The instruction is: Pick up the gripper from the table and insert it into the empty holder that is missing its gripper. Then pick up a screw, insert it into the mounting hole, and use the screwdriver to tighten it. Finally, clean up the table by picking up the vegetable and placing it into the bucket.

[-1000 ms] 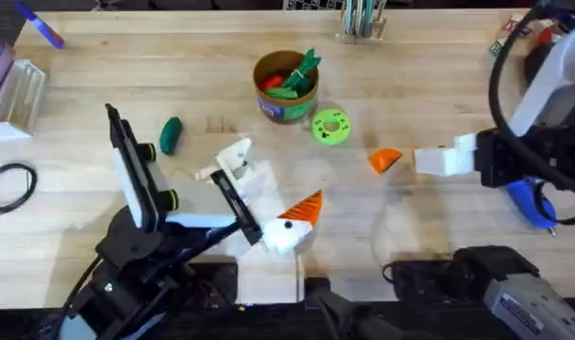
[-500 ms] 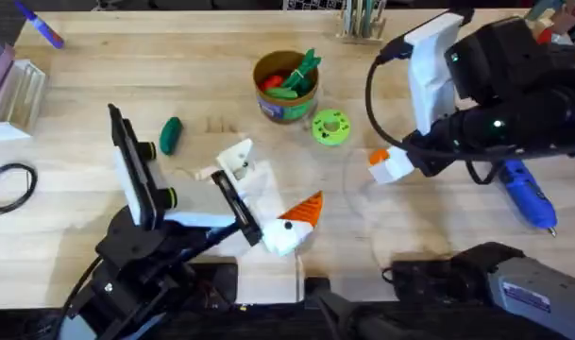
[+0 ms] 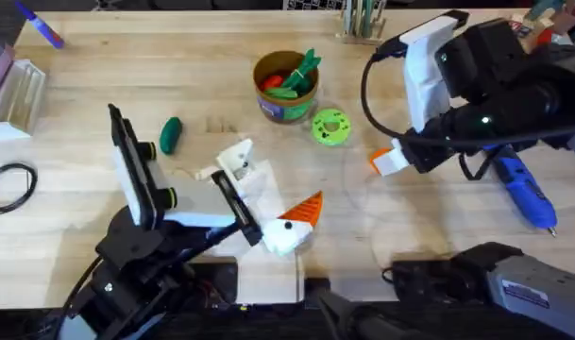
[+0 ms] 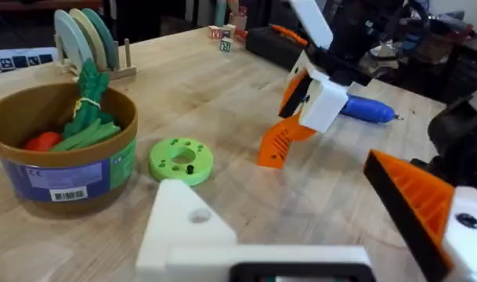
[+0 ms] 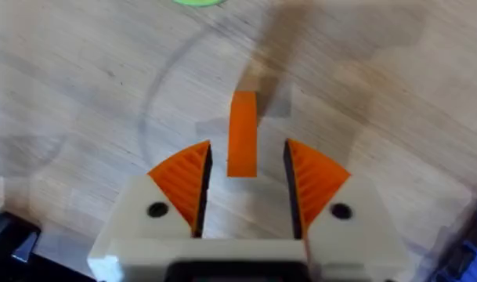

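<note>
The loose orange gripper [image 3: 380, 159] lies on the table right of centre. My right gripper [image 3: 393, 162] hangs low over it, open, its orange pads [image 5: 187, 172] on either side of the gripper [image 5: 242, 129] without touching it. My left gripper [image 3: 273, 179] is open near the table's middle; one finger is the bare white holder [image 3: 238, 157] [image 4: 187, 227], the other carries an orange wedge [image 3: 308, 204]. The blue screwdriver [image 3: 521, 192] lies at the right. The dark green vegetable [image 3: 170, 134] lies to the left, and the bucket [image 3: 285, 90] stands at the back centre.
A lime-green disc with holes [image 3: 330, 126] lies beside the bucket, which holds leafy green and red toys. A clear box [image 3: 18, 90] and a black cable [image 3: 8, 184] are at the far left, a purple marker [image 3: 42, 28] at the back left, a rack [image 3: 363, 24] at the back.
My right arm has swung in from the right edge and come down over the loose orange gripper. The left arm and the other things have stayed put.
</note>
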### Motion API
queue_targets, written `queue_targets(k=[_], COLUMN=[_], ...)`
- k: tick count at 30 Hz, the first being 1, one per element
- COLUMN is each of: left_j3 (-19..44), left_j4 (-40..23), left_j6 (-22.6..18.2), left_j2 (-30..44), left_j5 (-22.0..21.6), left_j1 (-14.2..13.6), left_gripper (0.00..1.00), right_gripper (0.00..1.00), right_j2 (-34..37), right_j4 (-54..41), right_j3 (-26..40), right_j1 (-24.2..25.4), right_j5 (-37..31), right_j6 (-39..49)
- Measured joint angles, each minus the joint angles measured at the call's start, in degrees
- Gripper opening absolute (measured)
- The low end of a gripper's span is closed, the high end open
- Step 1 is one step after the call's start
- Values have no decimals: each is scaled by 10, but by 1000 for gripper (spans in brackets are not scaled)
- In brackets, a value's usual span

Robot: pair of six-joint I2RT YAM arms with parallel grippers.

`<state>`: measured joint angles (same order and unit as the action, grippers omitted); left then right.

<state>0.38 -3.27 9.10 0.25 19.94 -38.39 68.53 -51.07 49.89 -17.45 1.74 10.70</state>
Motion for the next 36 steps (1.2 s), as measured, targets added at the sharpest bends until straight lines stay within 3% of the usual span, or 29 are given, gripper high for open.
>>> queue_targets(k=[2,7,9,16,24,30,36], left_j3=[0,0,0,0,0,0,0], left_j4=[0,0,0,0,0,0,0], left_j6=[0,0,0,0,0,0,0], left_j2=[0,0,0,0,0,0,0], left_j5=[0,0,0,0,0,0,0], left_j1=[0,0,0,0,0,0,0], left_gripper=[986,987,986,987,987,987,987], right_gripper=[524,102,14,12,9,9,9], right_j2=[3,21,21,6,-158,-287,-271], right_j4=[-1,0,4,-26,-33,129,329], right_j3=[0,0,0,2,3,-99,-217], right_j1=[0,0,0,0,13,51,53], right_j5=[0,0,0,14,67,224,378], right_j6=[-4,-16,-19,-20,-51,-146,-348])
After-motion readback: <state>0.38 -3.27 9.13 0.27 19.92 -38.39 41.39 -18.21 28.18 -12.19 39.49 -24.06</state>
